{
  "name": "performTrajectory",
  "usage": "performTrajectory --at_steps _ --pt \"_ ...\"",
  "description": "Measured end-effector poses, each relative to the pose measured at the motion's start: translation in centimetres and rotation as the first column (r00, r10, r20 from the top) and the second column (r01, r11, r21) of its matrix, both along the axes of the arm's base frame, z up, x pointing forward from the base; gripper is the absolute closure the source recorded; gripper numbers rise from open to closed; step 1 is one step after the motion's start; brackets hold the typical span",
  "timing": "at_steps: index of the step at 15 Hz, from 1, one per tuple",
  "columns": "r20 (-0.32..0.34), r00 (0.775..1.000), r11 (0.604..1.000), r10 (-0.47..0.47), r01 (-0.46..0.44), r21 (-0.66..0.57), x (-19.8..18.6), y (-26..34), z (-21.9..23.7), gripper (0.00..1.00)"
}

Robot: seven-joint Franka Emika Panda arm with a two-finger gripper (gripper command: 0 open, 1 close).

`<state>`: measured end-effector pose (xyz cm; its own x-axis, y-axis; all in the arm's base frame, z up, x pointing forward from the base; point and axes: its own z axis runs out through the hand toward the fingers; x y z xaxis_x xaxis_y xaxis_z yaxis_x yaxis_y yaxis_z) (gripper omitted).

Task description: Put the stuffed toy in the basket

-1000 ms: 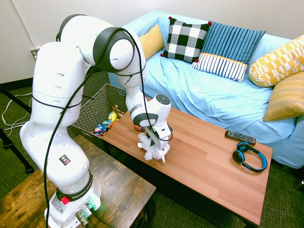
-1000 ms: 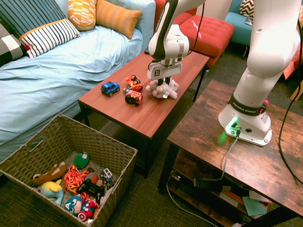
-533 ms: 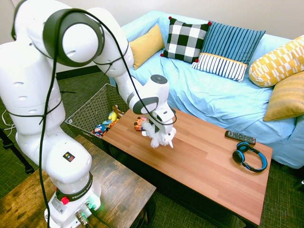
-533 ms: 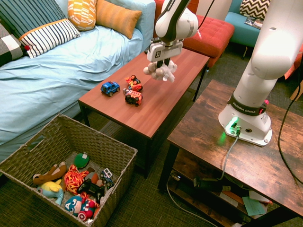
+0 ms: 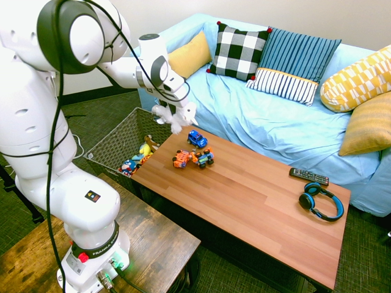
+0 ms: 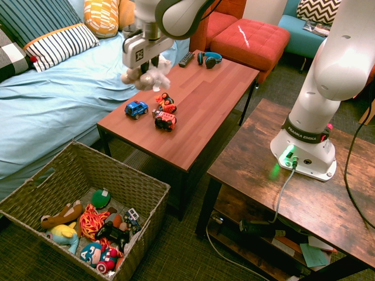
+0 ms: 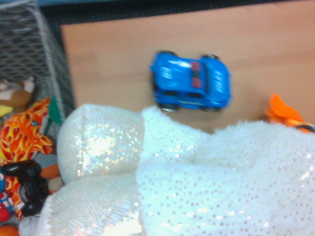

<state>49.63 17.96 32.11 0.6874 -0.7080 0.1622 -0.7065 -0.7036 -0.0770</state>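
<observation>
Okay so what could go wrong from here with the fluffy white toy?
The white plush toy with sparkly feet hangs by its middle from the gripper, limbs dangling, so it might slip. It isn't over the dark grey woven basket yet; let go now, it could miss. Lowered early, it might bump the small blue toy car below.

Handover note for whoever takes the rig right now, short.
Gripper: shut on the white stuffed toy, holding it in the air near the sofa-side edge of the coffee table.
Basket: on the floor off the table's end, with other toys and a black game controller inside.
Done: plush grasped and lifted off the table.
Left: carry it over the basket, lower, release, back off.
Also on the table: blue toy car, orange toy vehicles, remote, headphones.
</observation>
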Motion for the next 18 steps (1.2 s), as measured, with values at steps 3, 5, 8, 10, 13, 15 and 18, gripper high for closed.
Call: performTrajectory --at_steps 3,5,8,10,13,15,18 --pt "0.023 0.999 1.0 0.022 -0.022 -0.018 1.6 3.7 -1.5 1.0" --pt "0.07 0.997 0.999 0.043 -0.043 -0.008 1.8 7.4 -2.5 1.0" --pt "0.076 0.993 0.994 0.085 -0.09 0.054 1.5 15.8 -6.3 1.0" --pt "0.082 0.992 0.992 0.099 -0.105 0.076 1.2 20.3 -10.2 1.0" --pt "0.048 0.993 0.988 0.105 -0.11 0.113 0.4 24.4 -16.1 0.0" --pt "0.02 0.995 0.988 0.101 -0.103 0.114 0.4 25.4 -18.9 0.0" --pt "-0.014 0.996 0.988 0.094 -0.091 0.124 0.2 25.6 -21.4 0.0"
